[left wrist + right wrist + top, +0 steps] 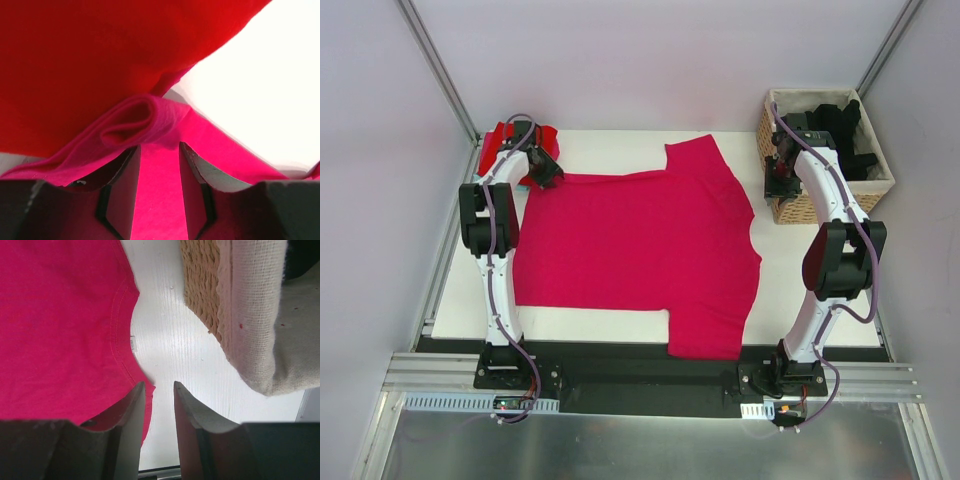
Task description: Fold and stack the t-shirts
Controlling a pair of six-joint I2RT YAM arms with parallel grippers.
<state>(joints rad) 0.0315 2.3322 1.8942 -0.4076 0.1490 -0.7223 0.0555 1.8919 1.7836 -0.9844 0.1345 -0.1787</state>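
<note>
Since the top view shows the most, I'll start there. The magenta-pink t-shirt (640, 250) lies spread flat across the middle of the white table (810, 290), hem to the left and neck to the right. Its near sleeve reaches the table's front edge. The left gripper (548, 175) sits down at the far-left hem corner, right beside the red t-shirt (503, 135) bunched in the table's far-left corner. The right gripper (780, 185) hangs near the shirt's neck, just beside the wicker basket (800, 208), which has the black t-shirts (840, 120) in it.

Left wrist cam: the fingers (125, 170) stand apart with pink cloth showing in the gap. A rolled fold (130, 120) of the hem is bunched up right at the tips, and the red shirt fills the frame behind it. I can't see anything actually clamped, so the claw reads as spread.

Right wrist cam: this claw is parted too, with nothing in it and bare table between the tips. The left finger sits over the pink shirt's neck edge, close to the collar and its small white label (132, 343). The basket's wicker wall and cloth liner (255, 315) are off to the right.
</note>
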